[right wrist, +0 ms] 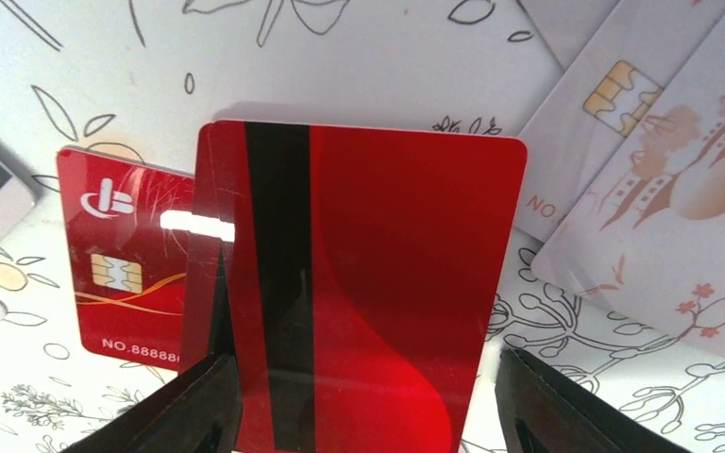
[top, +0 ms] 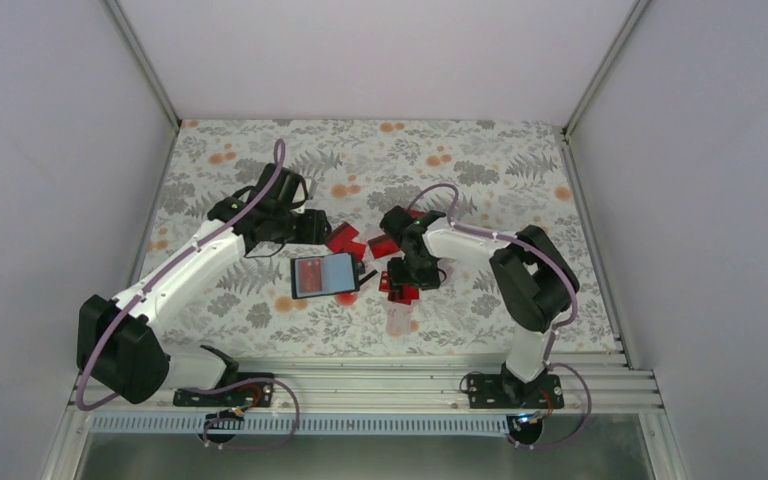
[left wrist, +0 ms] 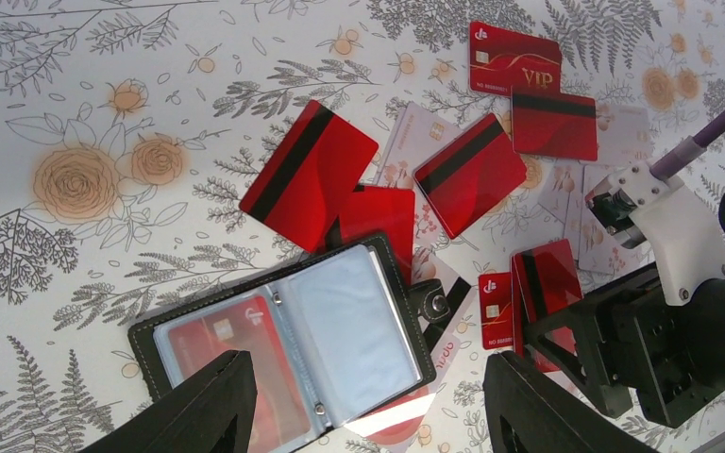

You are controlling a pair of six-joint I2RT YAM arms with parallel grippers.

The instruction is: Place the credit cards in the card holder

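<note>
Right end effector (right wrist: 368, 382) straddles one upright black-striped credit card (right wrist: 378, 283), grip unclear, while the spread, empty left end effector (left wrist: 368, 368) hovers over one open black card holder (left wrist: 359, 311) on the desk (left wrist: 75, 94), at least seven glossy red credit cards (left wrist: 469, 175) scattered beside it

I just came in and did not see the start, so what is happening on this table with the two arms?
Two robot arms are filing red credit cards into an open card holder on the flowered table. One red card already sits in a clear sleeve; the sleeve beside it is empty. The left gripper hovers open over the holder. The right gripper has a black-striped card between its spread fingers; whether it grips it is unclear. Other cards lie loose around.
</note>
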